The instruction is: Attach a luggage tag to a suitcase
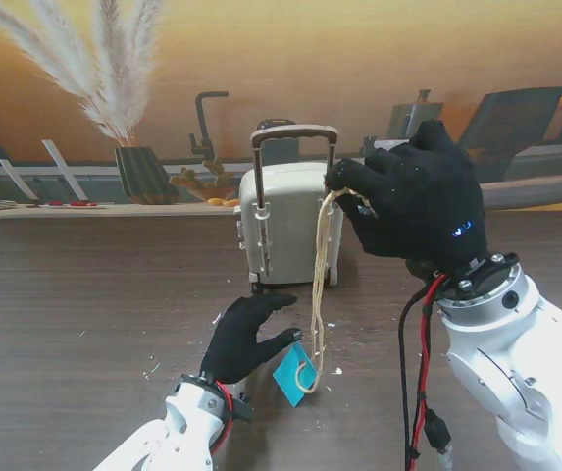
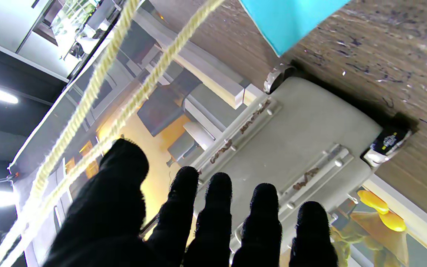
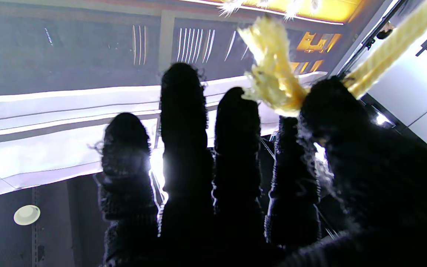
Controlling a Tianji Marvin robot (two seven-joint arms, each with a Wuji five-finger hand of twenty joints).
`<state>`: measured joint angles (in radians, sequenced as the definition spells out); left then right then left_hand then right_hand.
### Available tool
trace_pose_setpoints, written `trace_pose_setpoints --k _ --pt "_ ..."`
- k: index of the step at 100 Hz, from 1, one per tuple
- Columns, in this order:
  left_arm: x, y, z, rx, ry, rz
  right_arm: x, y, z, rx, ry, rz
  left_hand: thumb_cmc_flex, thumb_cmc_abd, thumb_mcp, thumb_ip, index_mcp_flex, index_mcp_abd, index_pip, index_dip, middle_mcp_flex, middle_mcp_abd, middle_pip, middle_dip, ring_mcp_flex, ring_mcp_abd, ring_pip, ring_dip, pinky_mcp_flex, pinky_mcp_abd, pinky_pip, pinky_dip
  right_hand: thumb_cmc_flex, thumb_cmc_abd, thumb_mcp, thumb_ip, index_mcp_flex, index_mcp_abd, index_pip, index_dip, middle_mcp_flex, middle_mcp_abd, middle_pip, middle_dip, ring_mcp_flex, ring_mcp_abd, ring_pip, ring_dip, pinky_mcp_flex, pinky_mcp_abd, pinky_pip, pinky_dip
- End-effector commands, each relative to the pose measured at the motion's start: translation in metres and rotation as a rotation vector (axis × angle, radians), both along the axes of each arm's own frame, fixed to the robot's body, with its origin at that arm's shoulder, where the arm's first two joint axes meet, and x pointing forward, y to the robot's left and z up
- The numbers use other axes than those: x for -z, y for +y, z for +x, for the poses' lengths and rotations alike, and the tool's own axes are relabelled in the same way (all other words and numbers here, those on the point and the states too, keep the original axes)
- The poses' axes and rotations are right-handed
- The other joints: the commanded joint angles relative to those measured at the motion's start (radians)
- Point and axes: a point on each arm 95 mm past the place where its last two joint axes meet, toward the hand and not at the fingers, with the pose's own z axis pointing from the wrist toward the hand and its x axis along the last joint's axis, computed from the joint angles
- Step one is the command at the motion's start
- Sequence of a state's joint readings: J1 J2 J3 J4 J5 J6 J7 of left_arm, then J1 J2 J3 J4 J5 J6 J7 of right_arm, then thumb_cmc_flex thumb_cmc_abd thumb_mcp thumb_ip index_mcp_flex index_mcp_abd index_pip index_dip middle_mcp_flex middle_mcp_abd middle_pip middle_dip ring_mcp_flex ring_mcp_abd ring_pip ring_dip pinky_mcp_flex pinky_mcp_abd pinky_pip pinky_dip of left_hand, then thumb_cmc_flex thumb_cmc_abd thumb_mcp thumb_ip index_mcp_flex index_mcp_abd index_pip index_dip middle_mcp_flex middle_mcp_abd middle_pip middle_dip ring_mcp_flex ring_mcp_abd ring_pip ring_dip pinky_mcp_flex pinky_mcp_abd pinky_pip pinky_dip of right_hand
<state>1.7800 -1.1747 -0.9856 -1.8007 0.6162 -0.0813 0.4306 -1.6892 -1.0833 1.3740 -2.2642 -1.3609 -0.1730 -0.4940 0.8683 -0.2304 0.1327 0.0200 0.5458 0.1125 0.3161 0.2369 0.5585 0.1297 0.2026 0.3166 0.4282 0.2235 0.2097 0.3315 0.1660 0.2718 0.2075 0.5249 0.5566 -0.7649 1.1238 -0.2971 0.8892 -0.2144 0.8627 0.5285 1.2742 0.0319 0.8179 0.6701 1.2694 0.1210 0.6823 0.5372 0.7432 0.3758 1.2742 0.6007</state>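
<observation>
A small beige suitcase [image 1: 285,224] stands upright at the table's middle, its dark telescopic handle [image 1: 293,134] raised. My right hand [image 1: 413,196], black-gloved, is raised beside the handle's right post and is shut on the top of a yellow cord loop [image 1: 319,285], pinched between thumb and forefinger [image 3: 284,100]. The cord hangs down to a blue luggage tag [image 1: 291,376] hanging above the table. My left hand [image 1: 244,337] is held open above the table just left of the tag, fingers spread toward the suitcase [image 2: 302,148]. The cord [image 2: 98,85] and tag [image 2: 291,18] show in the left wrist view.
The dark wood table [image 1: 84,314] carries small pale crumbs near the tag. Behind the far edge, a painted backdrop shows a vase with pampas grass [image 1: 114,88] at far left. A red and black cable [image 1: 423,363] hangs along my right forearm.
</observation>
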Motion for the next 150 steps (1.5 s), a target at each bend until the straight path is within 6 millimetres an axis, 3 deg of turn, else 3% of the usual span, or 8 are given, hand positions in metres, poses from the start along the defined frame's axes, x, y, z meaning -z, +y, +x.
trace_pose_setpoints --k 1,54,73,96,119,132,138,150 --pt "-0.002 -0.004 0.0 0.025 0.007 -0.005 -0.005 0.003 -0.002 -0.004 -0.008 -0.015 0.037 -0.031 0.024 0.001 -0.004 -0.103 0.01 0.02 -0.019 -0.034 0.008 0.021 -0.018 -0.029 0.019 0.027 -0.002 -0.021 0.006 0.018 0.089 0.065 0.046 0.011 0.07 -0.083 0.129 0.07 0.009 -0.003 0.017 0.015 0.01 -0.016 0.007 0.015 -0.01 0.001 -0.013 0.011" --pt "0.004 -0.02 0.008 0.106 0.015 -0.025 -0.01 0.01 -0.006 -0.022 -0.017 -0.023 0.082 -0.003 0.102 -0.01 0.018 -0.107 0.026 0.018 -0.015 -0.034 0.012 0.021 -0.018 -0.031 0.019 0.024 -0.003 -0.021 0.003 0.02 0.089 0.068 0.045 0.012 0.068 -0.085 0.127 0.071 0.008 -0.003 0.017 0.016 0.009 -0.017 0.004 0.014 -0.01 -0.004 -0.016 0.01" --pt "0.005 -0.032 0.015 0.12 0.015 -0.057 -0.01 0.011 -0.007 -0.026 -0.017 -0.02 0.26 0.065 -0.078 -0.032 0.096 -0.18 0.137 0.083 0.019 -0.048 0.027 0.025 -0.009 -0.029 0.032 0.027 0.004 -0.02 0.006 0.025 0.089 0.067 0.044 0.011 0.069 -0.085 0.128 0.071 0.007 -0.002 0.016 0.017 0.008 -0.018 0.003 0.014 -0.01 -0.003 -0.017 0.009" --pt "0.005 -0.036 0.021 0.126 0.022 -0.073 -0.011 0.006 -0.007 -0.014 -0.018 -0.013 0.297 0.13 -0.139 -0.035 0.111 -0.22 0.385 0.221 0.062 -0.046 0.047 0.033 0.007 -0.023 0.045 0.027 0.011 -0.012 0.007 0.023 0.09 0.068 0.044 0.012 0.069 -0.087 0.127 0.071 0.007 -0.003 0.016 0.017 0.008 -0.015 0.002 0.015 -0.01 -0.003 -0.018 0.009" --pt "-0.003 -0.031 0.021 0.064 -0.037 -0.093 -0.013 -0.002 -0.005 0.008 -0.017 -0.006 0.296 0.118 -0.146 -0.041 0.109 -0.188 0.533 0.346 0.409 -0.073 0.198 0.112 0.217 -0.071 0.176 0.074 0.115 0.003 0.053 0.033 0.09 0.069 0.043 0.012 0.068 -0.087 0.127 0.072 0.009 -0.008 0.016 0.018 0.008 -0.018 0.002 0.015 -0.011 -0.004 -0.018 0.009" --pt "-0.016 -0.02 0.02 -0.017 -0.116 -0.076 -0.017 -0.007 -0.002 0.023 -0.019 0.002 0.28 0.022 -0.114 -0.03 0.207 -0.158 0.495 0.263 0.616 -0.085 0.346 0.218 0.395 -0.094 0.359 0.117 0.228 0.008 0.216 0.093 0.091 0.07 0.042 0.012 0.068 -0.087 0.127 0.072 0.007 -0.004 0.016 0.019 0.009 -0.017 0.002 0.016 -0.011 -0.003 -0.019 0.009" --pt "-0.023 -0.013 0.018 -0.036 -0.14 -0.048 -0.019 -0.008 0.0 0.029 -0.024 0.005 0.268 0.002 -0.086 -0.036 0.219 -0.147 0.493 0.25 0.644 -0.078 0.384 0.266 0.431 -0.089 0.434 0.142 0.187 -0.001 0.464 0.137 0.092 0.068 0.043 0.012 0.069 -0.087 0.127 0.073 0.008 -0.002 0.017 0.019 0.009 -0.016 0.003 0.016 -0.01 -0.002 -0.019 0.009" --pt "-0.038 -0.004 0.017 -0.052 -0.176 -0.032 -0.025 -0.01 0.004 0.044 -0.034 0.009 0.274 -0.002 -0.064 -0.042 0.22 -0.114 0.503 0.261 0.663 -0.066 0.506 0.388 0.465 -0.067 0.665 0.27 0.132 0.003 0.965 0.087 0.091 0.068 0.044 0.012 0.069 -0.087 0.127 0.073 0.008 -0.003 0.018 0.02 0.011 -0.016 0.005 0.017 -0.007 -0.001 -0.018 0.01"
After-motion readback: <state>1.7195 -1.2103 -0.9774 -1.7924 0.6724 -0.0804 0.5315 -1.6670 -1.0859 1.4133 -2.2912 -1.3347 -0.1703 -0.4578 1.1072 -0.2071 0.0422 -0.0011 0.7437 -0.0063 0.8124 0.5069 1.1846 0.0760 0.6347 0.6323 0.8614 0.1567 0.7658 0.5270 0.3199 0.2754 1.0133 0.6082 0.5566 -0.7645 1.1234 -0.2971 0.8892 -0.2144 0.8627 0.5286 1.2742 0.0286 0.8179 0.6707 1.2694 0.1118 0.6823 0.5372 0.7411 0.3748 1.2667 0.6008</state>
